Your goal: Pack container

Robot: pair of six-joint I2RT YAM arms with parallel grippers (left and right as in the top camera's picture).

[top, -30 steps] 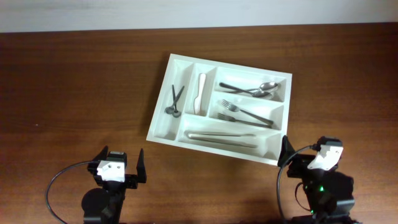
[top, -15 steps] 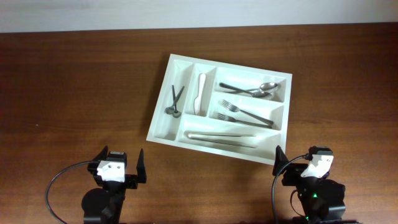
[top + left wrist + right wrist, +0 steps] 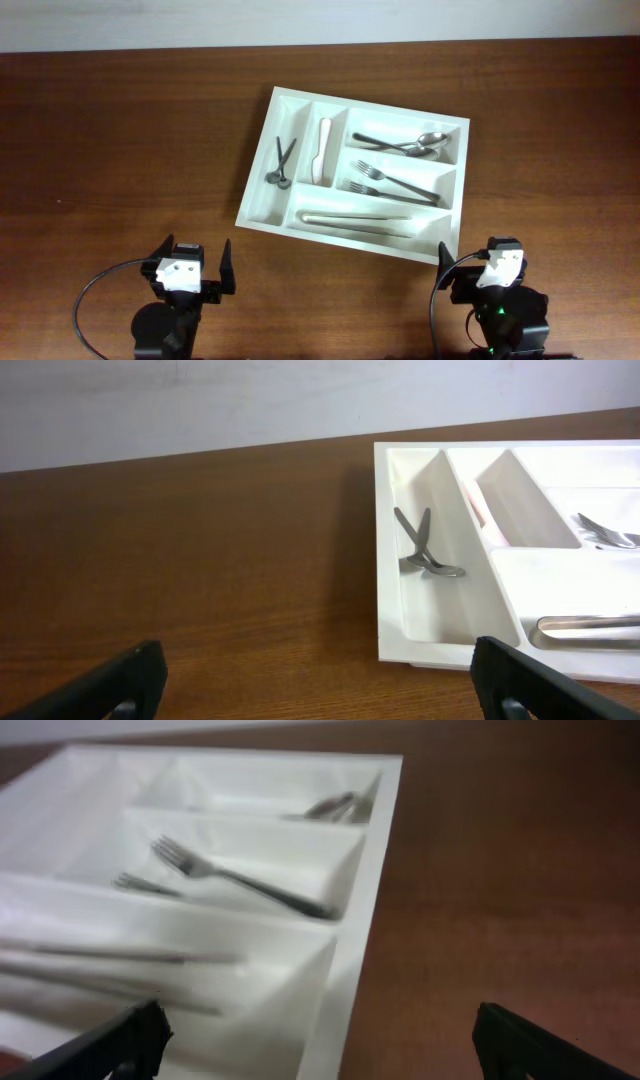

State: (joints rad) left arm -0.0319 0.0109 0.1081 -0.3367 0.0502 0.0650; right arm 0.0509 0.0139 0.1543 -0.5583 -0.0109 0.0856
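Your right gripper [image 3: 470, 265] has pulled back over the last second. It was up against the near right corner of the large white plastic cutlery tray [image 3: 258, 205]; now it sits nearer the table's front edge, just clear of that corner. In the right wrist view its fingers are apart with nothing between them, and the tray's right-hand side lies ahead. Your left gripper [image 3: 197, 252] has not moved. It waits near the front edge, left of the tray and well apart from it, fingers also spread and empty.

The tray has not shifted. It lies a little right of the table's centre, turned slightly. Inside it:
- two small dark metal spoons, crossed, in the leftmost narrow compartment
- a white plastic knife [image 3: 322, 150] in the next
- metal spoons [image 3: 410, 143] in the far long compartment
- metal forks [image 3: 385, 182] in the middle one
- long metal tongs [image 3: 355, 222] in the near one

No loose pieces show on the brown wooden table [image 3: 120, 130]. With both arms withdrawn and empty, the packing looks finished.
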